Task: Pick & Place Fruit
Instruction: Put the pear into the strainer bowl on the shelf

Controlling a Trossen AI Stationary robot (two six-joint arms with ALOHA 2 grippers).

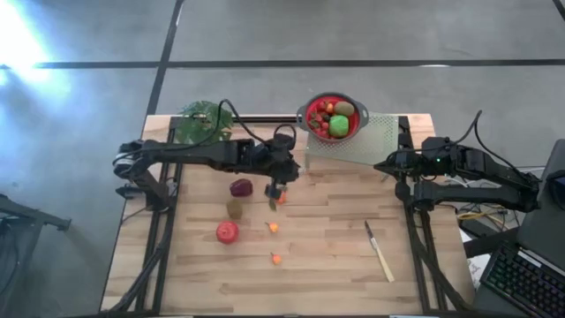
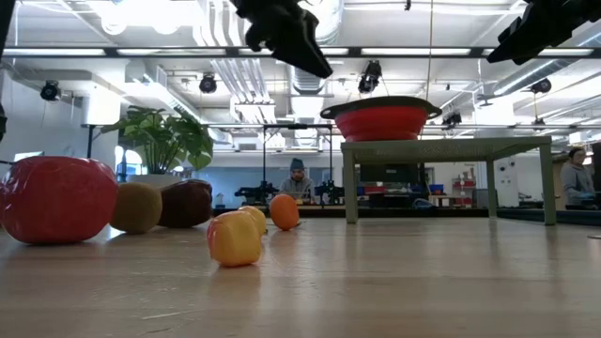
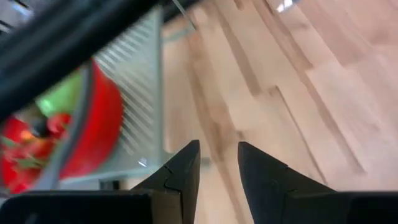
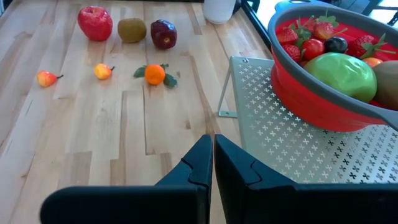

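Loose fruit lies on the wooden table: a red apple (image 1: 227,232), a brown kiwi (image 1: 235,208), a dark red apple (image 1: 241,187), a small orange with leaves (image 4: 155,74) and two small yellow-orange fruits (image 1: 274,227) (image 1: 276,259). More fruit, among it a large green one (image 4: 341,74), fills the red bowl (image 1: 333,117) on the perforated metal stand (image 1: 357,146). My left gripper (image 3: 219,155) hangs open and empty above the table, over the small orange and left of the stand. My right gripper (image 4: 212,149) waits shut and empty at the table's right edge.
A pale-handled knife (image 1: 380,252) lies on the right half of the table. A leafy potted plant (image 1: 205,122) stands at the far left corner. The stand lifts the bowl above the tabletop. People show in the room behind, in the low view.
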